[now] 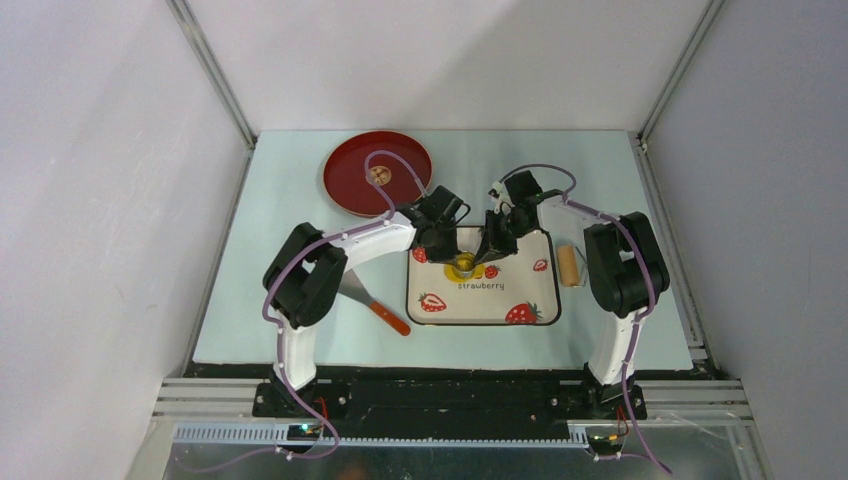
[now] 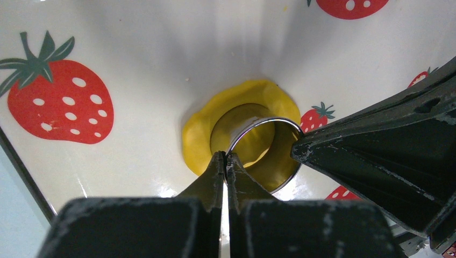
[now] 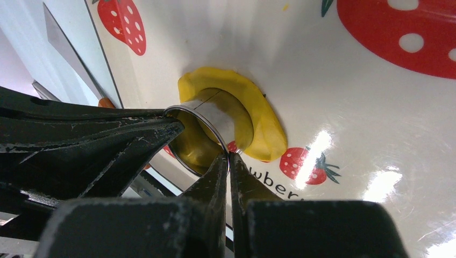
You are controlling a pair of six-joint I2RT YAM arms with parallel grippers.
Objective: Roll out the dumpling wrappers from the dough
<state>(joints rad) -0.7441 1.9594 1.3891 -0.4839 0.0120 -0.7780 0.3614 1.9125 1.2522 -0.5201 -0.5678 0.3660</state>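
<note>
The dough (image 2: 196,134) is a flattened bright yellow patch on the strawberry-printed board (image 1: 490,300). It also shows from the other side in the right wrist view (image 3: 263,121). A metal ring cutter (image 2: 271,119) stands in its middle, tilted, with its inner wall reflecting yellow. My left gripper (image 2: 226,156) is shut on the cutter's near rim. My right gripper (image 3: 229,156) is shut on the opposite rim of the cutter (image 3: 220,115). From above, both grippers (image 1: 445,240) (image 1: 492,245) meet over the dough (image 1: 464,266). No separate dumpling wrappers are in view; the cutter hides what lies inside it.
A red plate (image 1: 378,172) with a small pale thing at its middle sits at the back left. A wooden roller (image 1: 568,266) lies right of the board. A spatula with an orange handle (image 1: 375,305) lies left of the board, under my left arm.
</note>
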